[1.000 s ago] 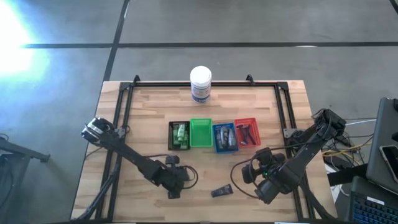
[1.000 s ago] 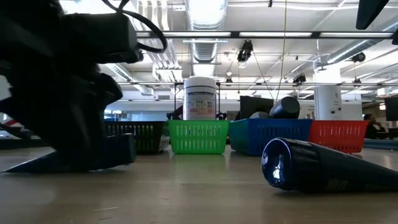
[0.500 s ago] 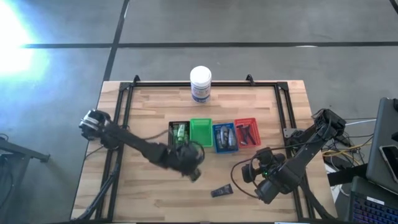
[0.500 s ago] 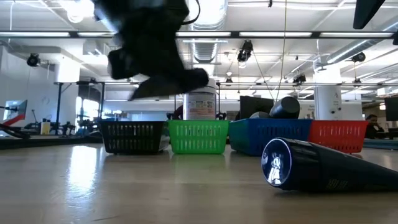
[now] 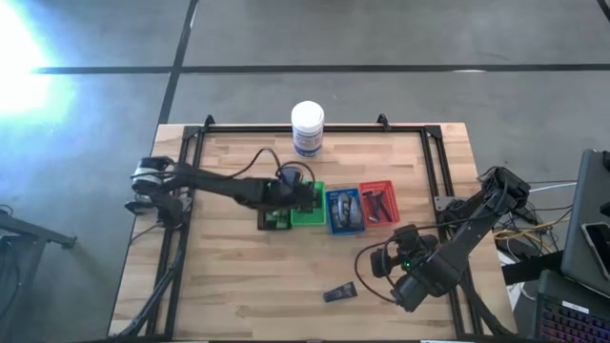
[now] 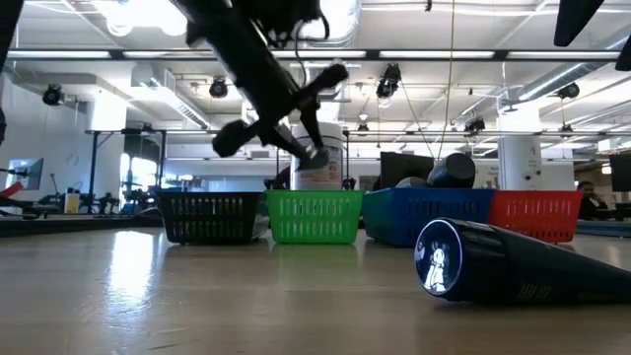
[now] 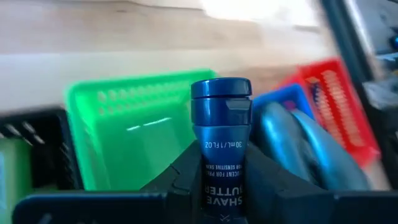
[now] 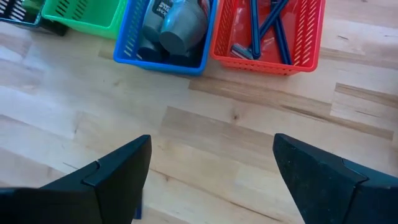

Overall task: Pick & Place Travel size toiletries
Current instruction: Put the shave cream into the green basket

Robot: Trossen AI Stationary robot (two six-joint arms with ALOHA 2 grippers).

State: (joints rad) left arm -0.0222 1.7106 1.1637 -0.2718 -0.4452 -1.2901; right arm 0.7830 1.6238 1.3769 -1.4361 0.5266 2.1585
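Note:
My left gripper (image 5: 301, 197) hangs above the row of small trays, shut on a dark navy tube (image 7: 221, 118) with a blue cap. In the left wrist view the tube stands over the green tray (image 7: 118, 118). A second navy tube (image 5: 340, 293) lies on its side near the table's near edge, big in the low view (image 6: 493, 261). Green packets sit in the black tray (image 5: 274, 208), grey mini bottles in the blue tray (image 8: 165, 28), and thin sticks in the red tray (image 8: 267, 28). My right gripper (image 8: 211, 168) is open above bare wood, right of the lying tube. My left gripper pinches the navy tube's body (image 7: 222, 163) between its two fingers (image 7: 180, 180), below the cap. The tube lies along the fingers with its cap end (image 7: 221, 90) pointing forward past the fingertips. It is lifted clear, above the green tray.
A large white jar with a blue label (image 5: 307, 128) stands at the far edge, behind the trays. A black metal frame (image 5: 186, 152) runs along the table's left, far and right sides. Bare wood lies between the trays and the near edge.
My left gripper has risen from the table near its near edge and swung up and toward the far side, ending above the black and green trays. The right arm and the lying tube have stayed where they were.

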